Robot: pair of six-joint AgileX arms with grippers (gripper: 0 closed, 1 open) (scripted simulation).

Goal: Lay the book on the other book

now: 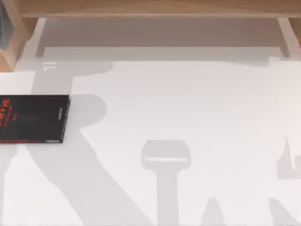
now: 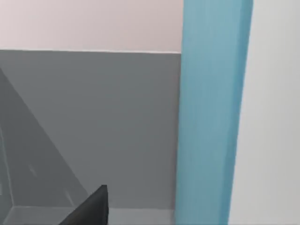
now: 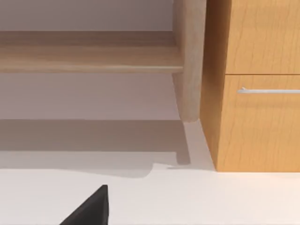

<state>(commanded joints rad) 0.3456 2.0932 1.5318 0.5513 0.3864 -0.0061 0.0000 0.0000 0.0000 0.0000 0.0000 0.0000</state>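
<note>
Top view: black book (image 1: 34, 118) with red lettering flat on the white table (image 1: 188, 117), at its left side, cut off by the view's left edge; wooden shelf (image 1: 150, 8) along the far side.

Left wrist view: light blue book (image 2: 213, 112) upright as a tall band, close to the camera; dark fingertip (image 2: 91, 208) beside it. Grip state: cannot tell.

Right wrist view: dark fingertip (image 3: 91, 208) above the table, facing a wooden cabinet (image 3: 258, 84) with a metal handle (image 3: 269, 90). Grip state: cannot tell.
</note>
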